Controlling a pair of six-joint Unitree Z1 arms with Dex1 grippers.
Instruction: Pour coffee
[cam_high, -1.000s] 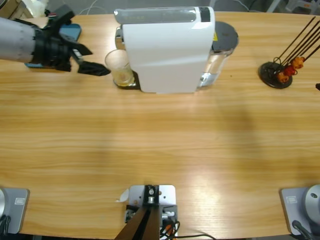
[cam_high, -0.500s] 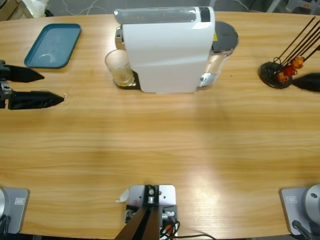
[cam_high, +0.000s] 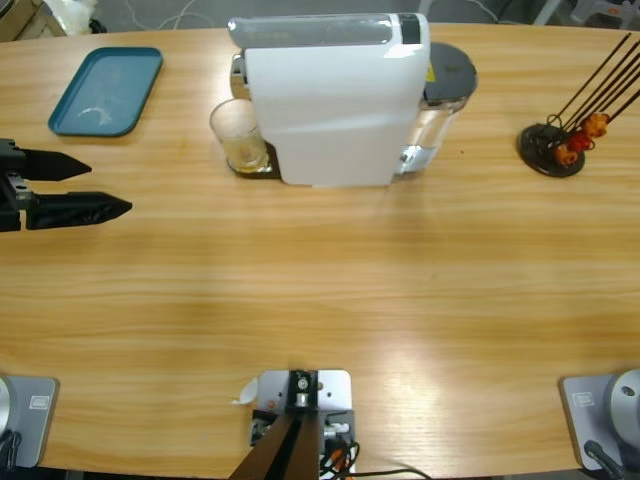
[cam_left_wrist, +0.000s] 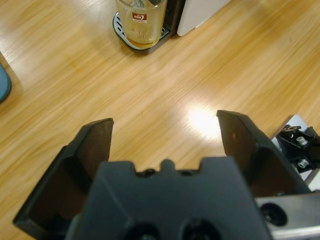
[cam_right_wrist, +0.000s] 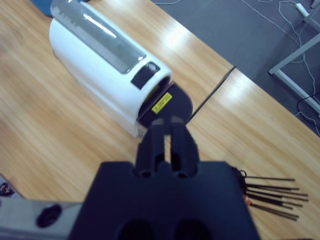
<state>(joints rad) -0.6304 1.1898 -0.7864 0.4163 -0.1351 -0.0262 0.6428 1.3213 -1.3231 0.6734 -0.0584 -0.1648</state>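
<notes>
Far left of the high view: left gripper comes in from the left edge, fingers spread wide apart, nothing between them, over bare desk. Left wrist view confirms: both fingers parted, wood grain showing in the gap, glass ahead of them and well apart.

Teal tray lies flat near the desk's upper-left corner, behind the left gripper, not touching it.

Next right: clear glass tumbler stands upright on the machine's dark drip tray, touching nothing else (red-and-white logo on its side in the left wrist view). The coffee is a shallow amber layer at the bottom of the tumbler.

Just beside it, white coffee machine with a grey strip along its top; dark round lid of the water tank at its right end.

Far right: black wire capsule stand, round base, thin rods fanning up-right, a few orange capsules on it.

Right gripper is out of the high view; in the right wrist view its fingers are pressed together, empty, raised off to the right of the machine with the stand's rods at lower right.
</notes>
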